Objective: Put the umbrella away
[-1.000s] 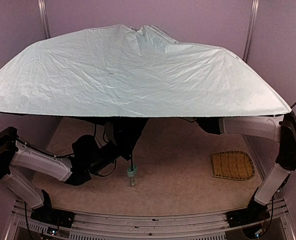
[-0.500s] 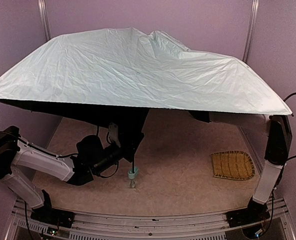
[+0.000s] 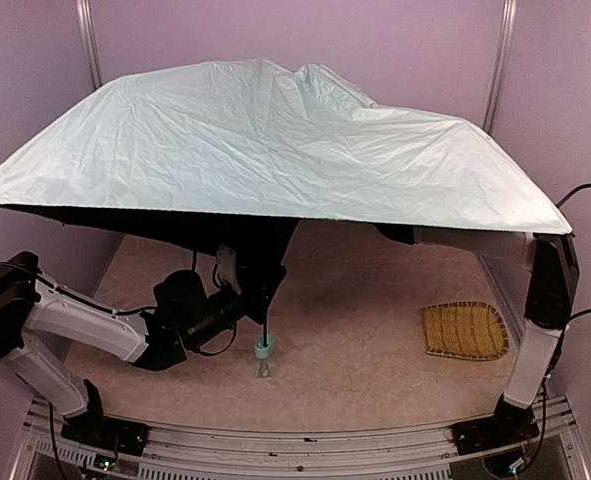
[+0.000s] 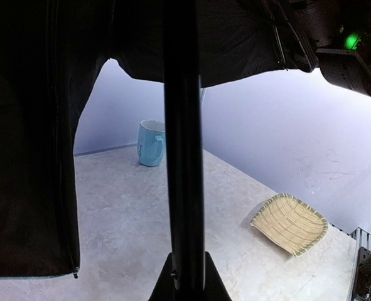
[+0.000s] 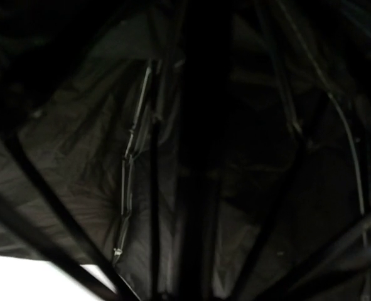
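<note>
The umbrella [image 3: 265,150] stands open, its pale mint canopy spread over most of the top view and its black lining [image 5: 78,163] filling the right wrist view. Its thin black shaft [image 4: 182,144] runs straight up through the left wrist view. The small mint handle [image 3: 264,348] hangs just above the table. My left gripper [image 4: 182,283] is shut on the shaft low down, also visible under the canopy's front edge [image 3: 247,296]. My right arm [image 3: 455,238] reaches in under the canopy; its wrist [image 4: 351,47] shows near the ribs. Its fingers are lost in the dark.
A woven yellow straw mat [image 3: 464,330] lies at the right of the table, also in the left wrist view [image 4: 290,222]. A pale blue mug [image 4: 150,143] stands by the back wall. Purple walls close in on both sides.
The canopy has tipped, its front left edge rising. The right arm has drawn its elbow upright and pushed further under the canopy. The left arm and handle have barely moved.
</note>
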Available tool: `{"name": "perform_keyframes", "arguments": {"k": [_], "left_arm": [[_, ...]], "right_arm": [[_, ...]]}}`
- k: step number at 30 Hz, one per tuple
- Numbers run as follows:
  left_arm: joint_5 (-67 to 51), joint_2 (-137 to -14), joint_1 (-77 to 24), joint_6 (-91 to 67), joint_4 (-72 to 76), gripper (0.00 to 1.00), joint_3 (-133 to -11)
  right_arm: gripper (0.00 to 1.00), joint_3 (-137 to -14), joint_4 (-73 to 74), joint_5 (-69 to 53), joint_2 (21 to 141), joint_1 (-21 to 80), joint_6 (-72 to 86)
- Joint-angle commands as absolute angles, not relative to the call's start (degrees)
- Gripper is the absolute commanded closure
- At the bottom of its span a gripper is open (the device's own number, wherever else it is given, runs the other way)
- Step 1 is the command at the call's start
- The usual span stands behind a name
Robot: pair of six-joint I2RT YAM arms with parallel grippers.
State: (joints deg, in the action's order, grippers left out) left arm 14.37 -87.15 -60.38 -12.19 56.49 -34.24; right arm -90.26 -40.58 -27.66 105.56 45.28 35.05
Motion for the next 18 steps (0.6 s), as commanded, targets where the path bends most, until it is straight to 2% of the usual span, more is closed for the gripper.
{"name": "perform_keyframes", "arguments": {"k": [1,7,13,18], "left_arm": [[12.3,-86.1,-60.4,-9.9,61.9,1.0,-35.2],[5.3,-81.8,-54.8,-14.4,66.2,1.0,-31.7],[3.9,-80.3,-55.1,-9.6,68.5,1.0,-33.3],[1.9,-81.1,-55.1,-8.8,73.2,1.0,-35.2]], "right_arm": [[0.9,-91.5,-37.7,-27.6,105.0,44.5,31.4],[1.0,-88.7,-26.1,-34.4,102.3,44.6,19.3],[1.0,-81.4,-17.0,-31.0,101.1,49.0,4.8],[1.0,-74.6,-19.5,-31.1,101.1,50.8,4.0]]}}
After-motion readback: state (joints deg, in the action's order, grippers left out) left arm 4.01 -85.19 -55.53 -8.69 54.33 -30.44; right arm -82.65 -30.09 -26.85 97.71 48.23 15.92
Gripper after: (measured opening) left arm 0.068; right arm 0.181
